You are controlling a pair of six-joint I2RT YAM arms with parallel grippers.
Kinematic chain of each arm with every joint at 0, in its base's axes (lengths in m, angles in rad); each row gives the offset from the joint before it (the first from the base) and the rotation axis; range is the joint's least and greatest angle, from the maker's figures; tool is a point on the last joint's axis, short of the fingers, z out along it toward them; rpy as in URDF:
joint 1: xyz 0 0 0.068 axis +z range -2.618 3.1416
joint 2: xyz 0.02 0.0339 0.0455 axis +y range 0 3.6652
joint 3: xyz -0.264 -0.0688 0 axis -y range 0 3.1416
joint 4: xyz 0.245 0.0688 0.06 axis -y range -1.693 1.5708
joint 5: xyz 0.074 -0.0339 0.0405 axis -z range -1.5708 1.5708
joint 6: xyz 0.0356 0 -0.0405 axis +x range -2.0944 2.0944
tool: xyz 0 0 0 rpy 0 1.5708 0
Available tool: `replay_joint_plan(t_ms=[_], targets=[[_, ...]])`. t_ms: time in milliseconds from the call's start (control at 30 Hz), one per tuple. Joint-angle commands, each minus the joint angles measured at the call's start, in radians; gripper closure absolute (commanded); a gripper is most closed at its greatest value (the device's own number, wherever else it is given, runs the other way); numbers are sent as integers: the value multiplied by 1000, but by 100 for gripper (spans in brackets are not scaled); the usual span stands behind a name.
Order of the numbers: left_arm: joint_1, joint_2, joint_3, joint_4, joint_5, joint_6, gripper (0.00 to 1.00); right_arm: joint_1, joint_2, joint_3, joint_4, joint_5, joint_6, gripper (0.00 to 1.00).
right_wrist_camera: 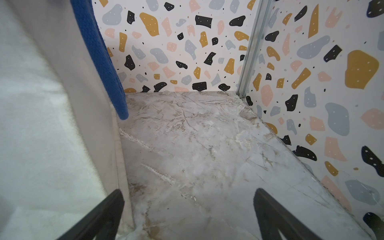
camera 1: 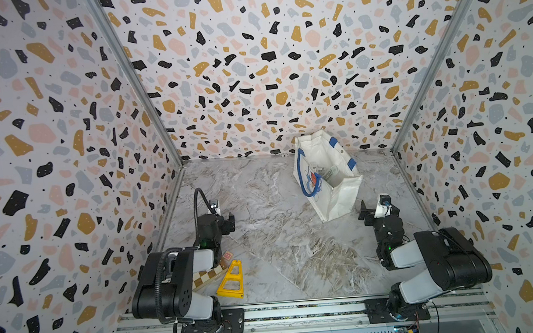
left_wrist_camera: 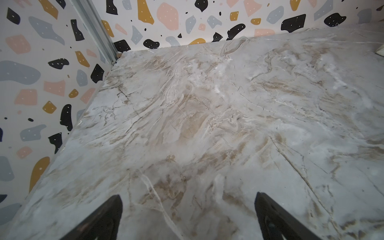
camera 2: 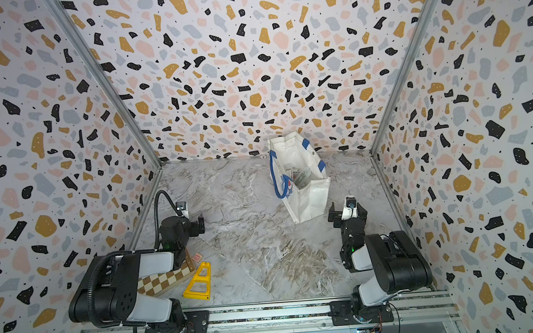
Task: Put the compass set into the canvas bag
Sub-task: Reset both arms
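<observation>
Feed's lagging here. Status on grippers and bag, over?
Left gripper, right gripper open, empty. Canvas bag standing, clear packet inside, likely the compass set. Yellow stand, checkered board far from bag.

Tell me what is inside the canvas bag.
In both top views the open canvas bag holds a pale, clear-looking pack near its bottom; what it is cannot be told. The bag's walls hide the rest of the inside.

Canvas bag (camera 1: 340, 197) is standing rear right on the table (camera 1: 279, 236), compass set (camera 1: 329, 173) lying inside it; chessboard (camera 2: 167, 279) and A-frame stand (camera 1: 231, 279) are lying side by side, front left.
</observation>
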Motion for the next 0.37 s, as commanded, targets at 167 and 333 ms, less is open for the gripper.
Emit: replay_joint_plan(t_ms=[167, 333], targets=[[5, -8, 19, 46, -8, -10, 0, -6, 4, 28, 7, -6, 0, 1], [37, -2, 52, -12, 23, -47, 1, -5, -7, 10, 32, -6, -5, 1]])
